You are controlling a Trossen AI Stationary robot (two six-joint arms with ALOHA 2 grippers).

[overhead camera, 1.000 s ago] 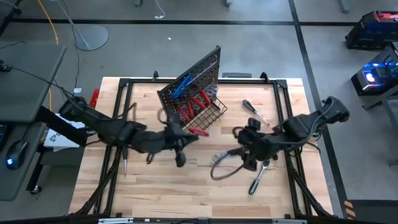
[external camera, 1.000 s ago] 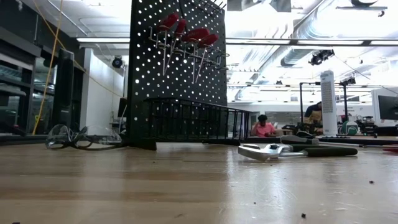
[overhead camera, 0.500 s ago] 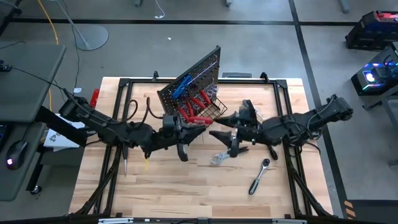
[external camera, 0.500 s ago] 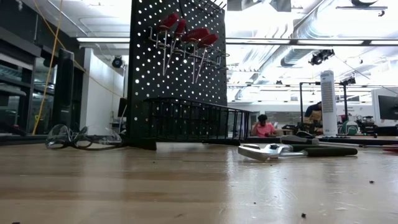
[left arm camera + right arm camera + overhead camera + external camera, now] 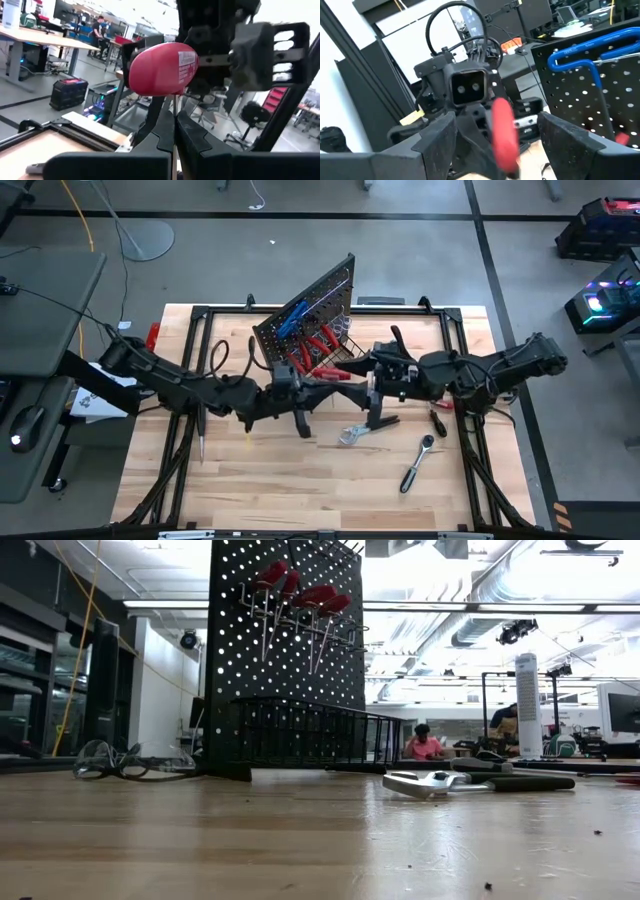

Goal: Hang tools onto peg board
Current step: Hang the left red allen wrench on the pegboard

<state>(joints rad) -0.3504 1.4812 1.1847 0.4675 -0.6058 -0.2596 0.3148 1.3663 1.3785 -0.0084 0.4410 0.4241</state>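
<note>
Two arms meet in front of the peg board [image 5: 308, 310], which stands tilted on the counter [image 5: 300, 480] and serves as the reference for every position below.

Left pincer [image 5: 318, 378]: positioned just in front of the peg board's wire basket [image 5: 345, 358]. Its fingers are clamped on the thin shaft of a red-handled screwdriver [image 5: 162, 68], as the left wrist view shows, with the red handle projecting beyond the fingertips toward the right arm.

Right pincer [image 5: 497, 132]: positioned just in front of the peg board, to the side of the basket, facing the left pincer. Its fingers [image 5: 437, 135] are spread wide, one on each side of the red handle. The right wrist view does not show contact between these fingers and the handle.

Items on the peg board:
- A blue T-key [image 5: 585, 55] hangs on the upper hooks.
- Several red-handled screwdrivers [image 5: 300, 595] hang in a row on the hooks, handles up.

Items on the counter:
- A chrome ratchet [image 5: 417, 463] lies well in front of the peg board, beyond the right pincer.
- A pair of pliers lies in front of the peg board, just below the right pincer in the high view.
- A black-handled screwdriver [image 5: 438, 422] lies near the right arm, well apart from the peg board.
- A pair of safety glasses [image 5: 125, 760] rests beside the peg board's base in the low view.
</note>
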